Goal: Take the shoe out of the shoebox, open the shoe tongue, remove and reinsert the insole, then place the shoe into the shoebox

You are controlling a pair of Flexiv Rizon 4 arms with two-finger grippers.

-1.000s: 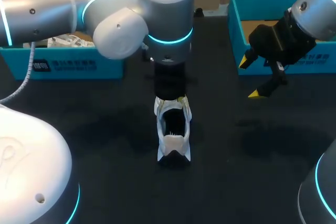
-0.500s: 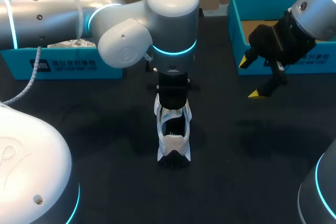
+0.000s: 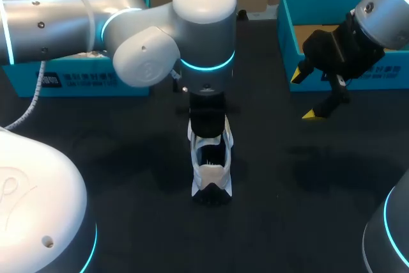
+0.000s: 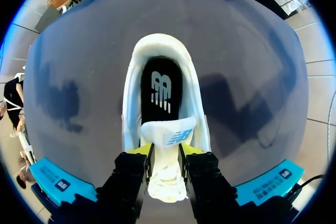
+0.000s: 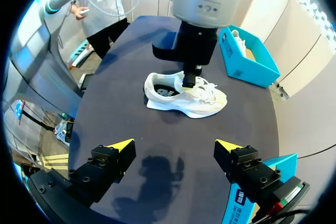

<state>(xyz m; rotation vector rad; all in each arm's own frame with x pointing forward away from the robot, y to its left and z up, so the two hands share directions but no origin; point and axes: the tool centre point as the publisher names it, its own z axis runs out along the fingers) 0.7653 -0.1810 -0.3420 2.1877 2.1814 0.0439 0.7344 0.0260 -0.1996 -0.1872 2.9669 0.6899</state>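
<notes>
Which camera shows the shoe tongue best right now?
Left wrist view: the tongue fills the gap between the left hand's fingers. In the head view the left arm covers it; the right wrist view shows it small, side-on.

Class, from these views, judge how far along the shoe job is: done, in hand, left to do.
Done: the shoe stands out on the table. In hand: the left tool is shut on the tongue; the right tool hangs open. Left: the insole lies inside, so removing, reinserting and the return to the shoebox remain.

Matt dark table [image 3: 128, 158], soft white fabric shoe [image 3: 211, 174], glossy silver arm shell [image 3: 204, 23], smooth blue shoebox [image 3: 289, 49]
</notes>
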